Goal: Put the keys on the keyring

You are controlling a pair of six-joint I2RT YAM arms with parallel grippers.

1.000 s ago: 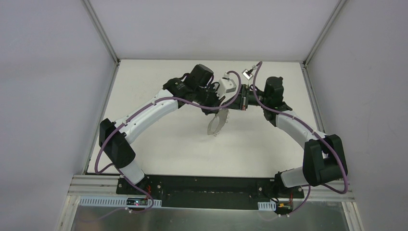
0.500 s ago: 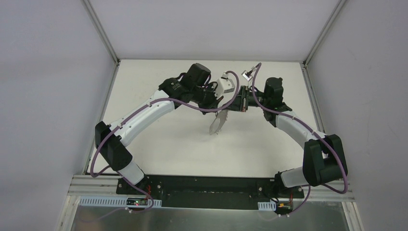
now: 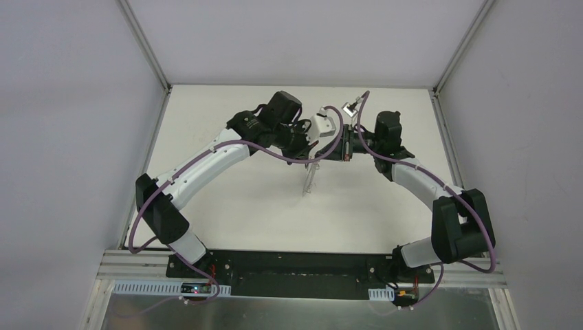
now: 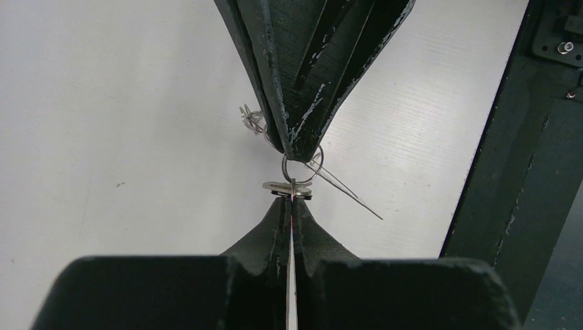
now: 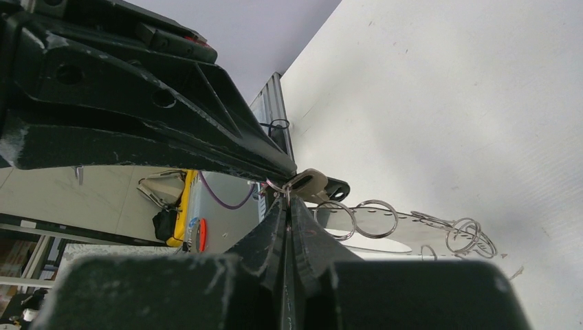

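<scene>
Shut tight, left gripper (image 4: 291, 201) and right gripper (image 5: 284, 201) alike, tip to tip above the counter (image 3: 227, 206). Between the tips, the black-headed key (image 5: 307, 182) against a small ring (image 4: 301, 168). Just below, the keyring (image 3: 310, 180), hanging. Unclear which gripper pinches which.

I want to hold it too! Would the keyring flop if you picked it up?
It would probably swing: the keyring hangs loose by its top edge. Its flat plate looks thin, so it is likely light and bendy. The small rings on it would probably slide about.
</scene>
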